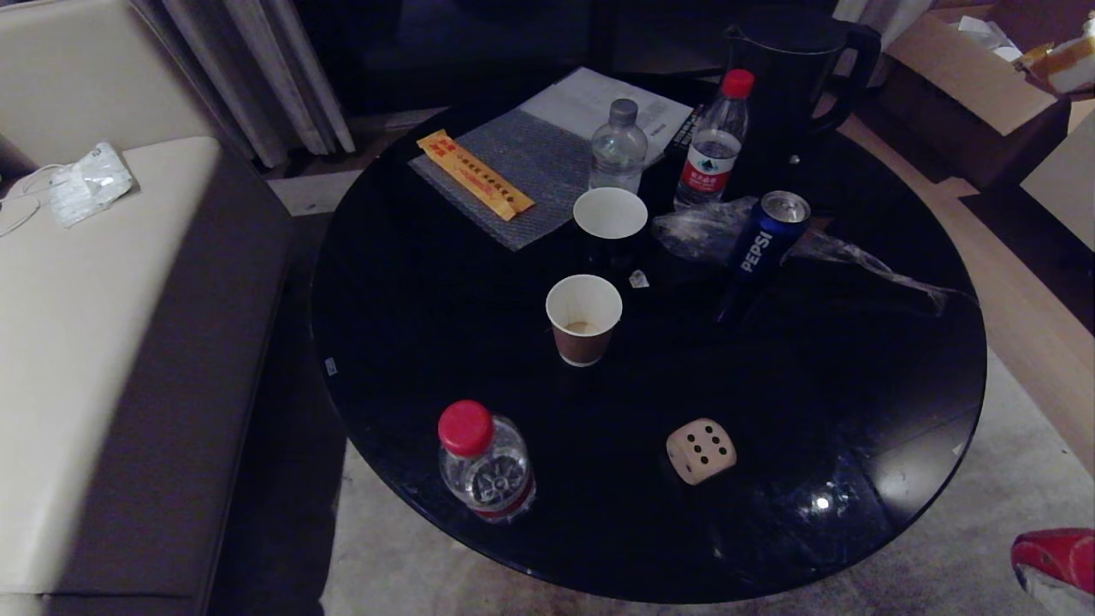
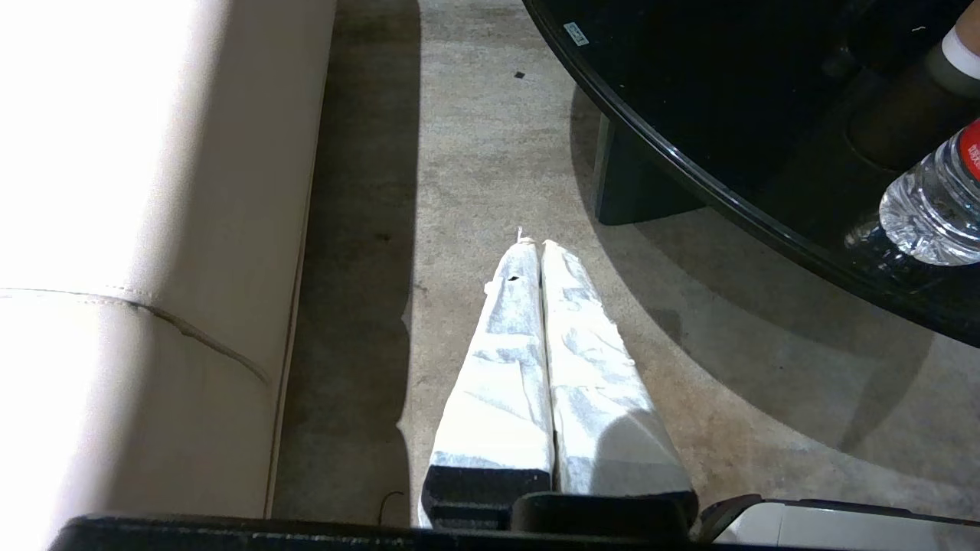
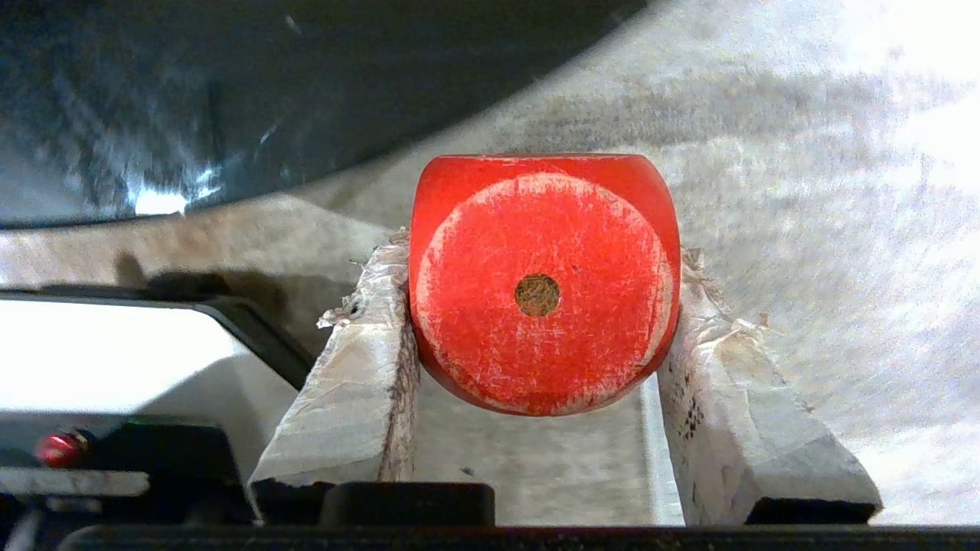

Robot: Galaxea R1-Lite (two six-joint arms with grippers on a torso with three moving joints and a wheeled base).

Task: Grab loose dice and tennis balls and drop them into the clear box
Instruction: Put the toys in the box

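Note:
My right gripper (image 3: 536, 256) is shut on a red die (image 3: 543, 283), whose one-pip face points at the wrist camera. It hangs over the carpet just off the edge of the black round table (image 3: 230, 92). In the head view the red die (image 1: 1056, 556) peeks in at the lower right corner, beyond the table rim. A tan wooden die (image 1: 701, 451) sits on the table (image 1: 855, 385) near its front edge. My left gripper (image 2: 534, 245) is shut and empty, parked low over the carpet between sofa and table. The clear box and the tennis balls are out of view.
On the table stand a red-capped water bottle (image 1: 483, 462), a brown paper cup (image 1: 584, 318), a white cup (image 1: 610, 214), a Pepsi can (image 1: 766, 239), two more bottles and a dark kettle (image 1: 796, 68). A beige sofa (image 1: 103, 342) flanks the left side.

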